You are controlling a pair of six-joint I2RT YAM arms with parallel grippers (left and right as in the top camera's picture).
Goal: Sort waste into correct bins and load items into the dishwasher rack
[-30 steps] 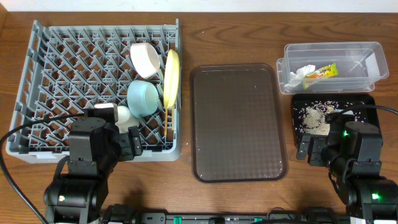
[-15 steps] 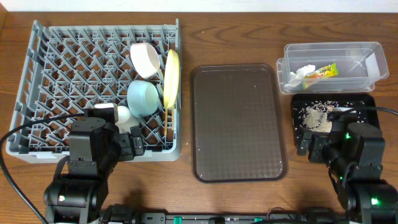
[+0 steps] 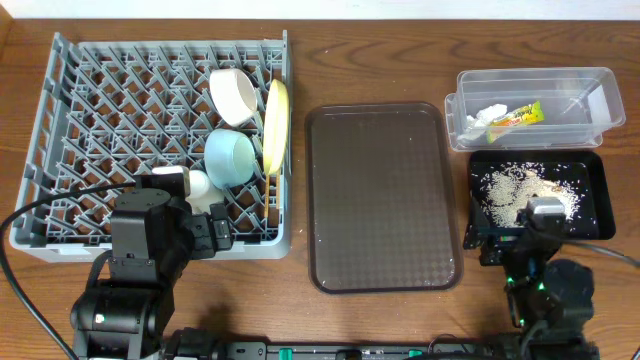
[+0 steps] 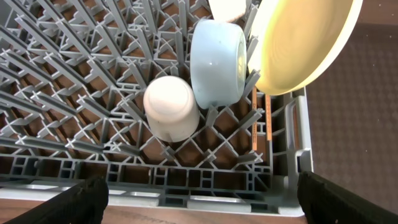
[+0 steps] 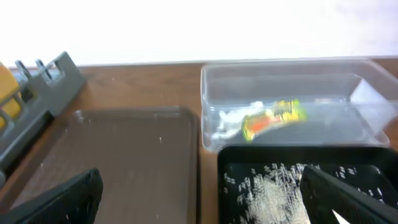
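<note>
On the table (image 3: 400,40): bearing four holders, namely one rack, one brown tray, one tub and one black tray.
Rack (image 3: 110,110): sitting at the left of the overhead view, carrying four items, all in its right part.
Plate (image 3: 276,123): one, yellow, standing on edge along the rack's right wall.
Bowls: two. Pinkish-white bowl (image 3: 233,95): leaning on its side toward the back, just beside the plate. Blue bowl (image 3: 229,158): lying on its side in front of the other bowl, close against the plate.
Cup (image 3: 198,185): one, white, resting among the pegs just beside the blue bowl.
Brown tray (image 3: 380,200): one, lying in the middle, between rack and bins.
Tub (image 3: 590,90): one, clear, sitting at the back right, holding two pieces of waste.
Wrapper (image 3: 518,117): one, green and orange, lying inside the tub.
Tissue (image 3: 485,120): one, crumpled, lying in the tub against the wrapper's end.
Black tray (image 3: 595,185): one, sitting just in front of the tub.
Crumbs (image 3: 510,190): too many for counting, lying scattered inside the black tray.
Left gripper (image 4: 202,199): hovering over the rack's front right corner, fingers standing wide apart, gripping nothing.
Right gripper (image 5: 205,199): hovering at the black tray's near edge, fingers standing wide apart, gripping nothing.
</note>
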